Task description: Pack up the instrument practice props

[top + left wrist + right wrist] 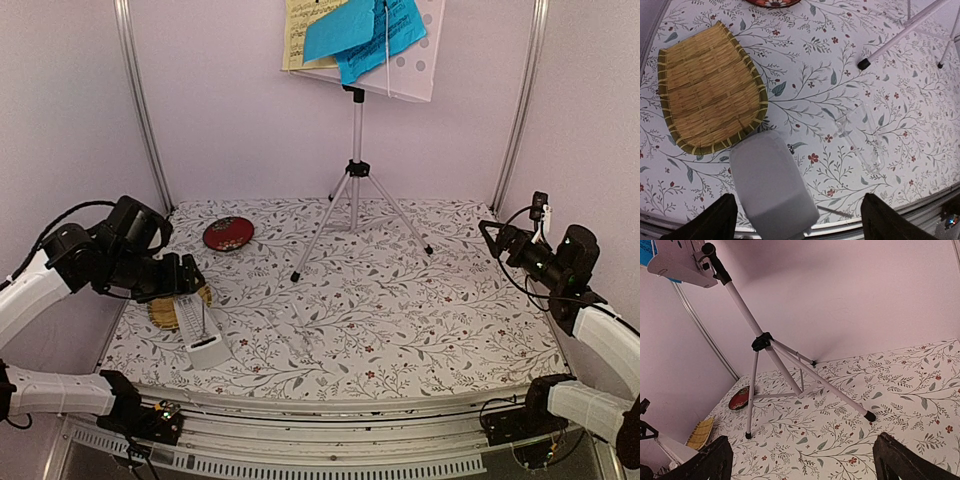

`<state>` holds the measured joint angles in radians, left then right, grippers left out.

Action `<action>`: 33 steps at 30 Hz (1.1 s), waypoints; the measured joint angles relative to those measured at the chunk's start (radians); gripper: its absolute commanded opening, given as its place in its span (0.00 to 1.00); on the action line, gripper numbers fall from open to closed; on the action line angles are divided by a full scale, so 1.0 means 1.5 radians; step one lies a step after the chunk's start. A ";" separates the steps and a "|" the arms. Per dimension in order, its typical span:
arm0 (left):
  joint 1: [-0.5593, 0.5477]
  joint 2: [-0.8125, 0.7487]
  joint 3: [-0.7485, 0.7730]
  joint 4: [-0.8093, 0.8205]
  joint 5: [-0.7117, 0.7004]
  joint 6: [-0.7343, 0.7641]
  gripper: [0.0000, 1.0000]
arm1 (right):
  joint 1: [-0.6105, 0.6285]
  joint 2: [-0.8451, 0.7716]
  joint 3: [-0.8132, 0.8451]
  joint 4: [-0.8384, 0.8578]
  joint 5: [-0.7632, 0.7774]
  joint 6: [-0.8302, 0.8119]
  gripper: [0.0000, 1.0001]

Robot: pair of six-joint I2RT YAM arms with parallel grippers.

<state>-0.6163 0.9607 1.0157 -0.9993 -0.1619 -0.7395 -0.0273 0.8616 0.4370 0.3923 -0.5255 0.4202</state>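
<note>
White metronome point(205, 335) sits at the worktop's point(420, 310) near-left edge, just beside the bamboo tray point(710, 95), under our spread left tool point(800, 215). Music sheets point(365, 30) rest on the stand point(355, 150) at the back. Our right tool point(800, 460) is spread and empty. We judge nothing packed yet.

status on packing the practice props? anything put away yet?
Done: nothing visibly packed. The music stand is upright and unfolded, with blue sheets and a pale-yellow sheet on its desk. In hand: the left gripper hovers open over the metronome, which sits ungripped by the bamboo tray. The right gripper is open and empty, facing the stand. Left: metronome, sheets, stand.
</note>
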 measured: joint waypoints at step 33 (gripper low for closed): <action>-0.062 0.045 -0.050 -0.011 -0.101 -0.083 0.66 | 0.000 -0.002 -0.013 0.012 0.002 -0.009 0.99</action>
<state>-0.7090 1.0286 0.9401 -1.0153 -0.3134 -0.8646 -0.0273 0.8585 0.4175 0.4110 -0.5220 0.4072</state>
